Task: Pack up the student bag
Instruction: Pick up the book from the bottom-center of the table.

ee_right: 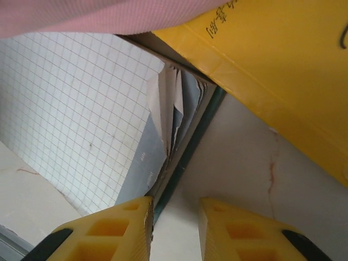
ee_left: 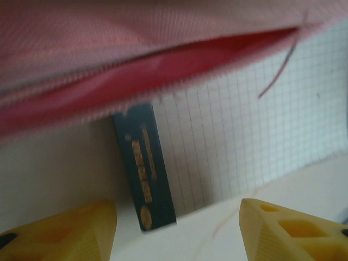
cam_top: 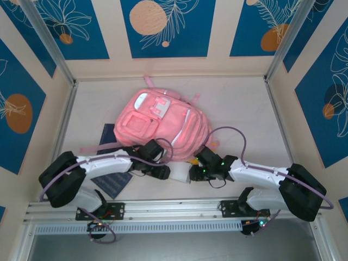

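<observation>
Close to the left wrist camera, the left gripper (ee_left: pixel 176 234) has its jaws wide apart with nothing between them. Just beyond lies a grid-paper notebook (ee_left: pixel 244 136), its far edge tucked under the bag's gaping mouth. At the right wrist, the right gripper (ee_right: pixel 174 223) has its jaws only narrowly parted. Bare desk shows in the gap, and the notebook's (ee_right: pixel 81 125) near corner meets one inner face without seeming clamped. A yellow folder (ee_right: pixel 272 81) lies to the right, partly under the bag.

From above, the student bag (cam_top: pixel 163 122) lies flat in the middle of the desk (cam_top: pixel 244 109), opening toward the arms and both grippers at its near edge.

The bag looks soft, light and floppy, so its mouth will likely sag shut and the body may slide when pushed. The zip-edged upper lip (ee_left: pixel 125 65) seems the best hold: pinch it and lift while the stiff notebook slides in.
</observation>
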Motion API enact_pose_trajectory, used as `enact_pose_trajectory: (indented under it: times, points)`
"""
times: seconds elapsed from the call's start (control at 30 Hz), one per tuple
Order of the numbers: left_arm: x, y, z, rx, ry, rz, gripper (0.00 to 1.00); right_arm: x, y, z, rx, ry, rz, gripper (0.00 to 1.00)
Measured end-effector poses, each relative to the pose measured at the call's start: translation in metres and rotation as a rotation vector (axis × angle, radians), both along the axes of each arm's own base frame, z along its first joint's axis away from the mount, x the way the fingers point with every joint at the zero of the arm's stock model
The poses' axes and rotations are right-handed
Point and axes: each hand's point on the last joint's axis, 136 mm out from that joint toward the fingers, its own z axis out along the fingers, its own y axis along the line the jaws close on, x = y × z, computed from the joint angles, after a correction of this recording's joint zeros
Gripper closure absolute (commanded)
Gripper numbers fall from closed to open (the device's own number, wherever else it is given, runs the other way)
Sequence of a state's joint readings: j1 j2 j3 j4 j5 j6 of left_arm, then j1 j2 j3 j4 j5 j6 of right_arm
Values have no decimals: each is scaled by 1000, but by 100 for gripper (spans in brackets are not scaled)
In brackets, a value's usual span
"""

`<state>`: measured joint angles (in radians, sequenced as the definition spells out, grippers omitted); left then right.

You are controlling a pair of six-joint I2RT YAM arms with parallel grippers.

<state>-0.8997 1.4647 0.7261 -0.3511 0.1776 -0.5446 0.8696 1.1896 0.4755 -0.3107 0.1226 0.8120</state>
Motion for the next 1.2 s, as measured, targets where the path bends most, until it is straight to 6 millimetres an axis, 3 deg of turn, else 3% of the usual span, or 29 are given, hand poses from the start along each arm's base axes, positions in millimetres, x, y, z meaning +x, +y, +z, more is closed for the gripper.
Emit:
enact_pose_trajectory:
  times: [0.33,0.7,0.9,1.2]
  points:
    - [3,-14,-4,-11,40,-18,47,3,-3,-4,-1,27,-29,72]
    - [-42,-26,-4,-95,169,-153,49,13,-18,-6,5,72,-110,65]
    - [-44,-27,5,-117,151,-162,47,13,-24,-4,-3,76,-129,67]
    - [-39,-27,8,-125,129,-146,47,20,-28,46,127,-67,-147,70]
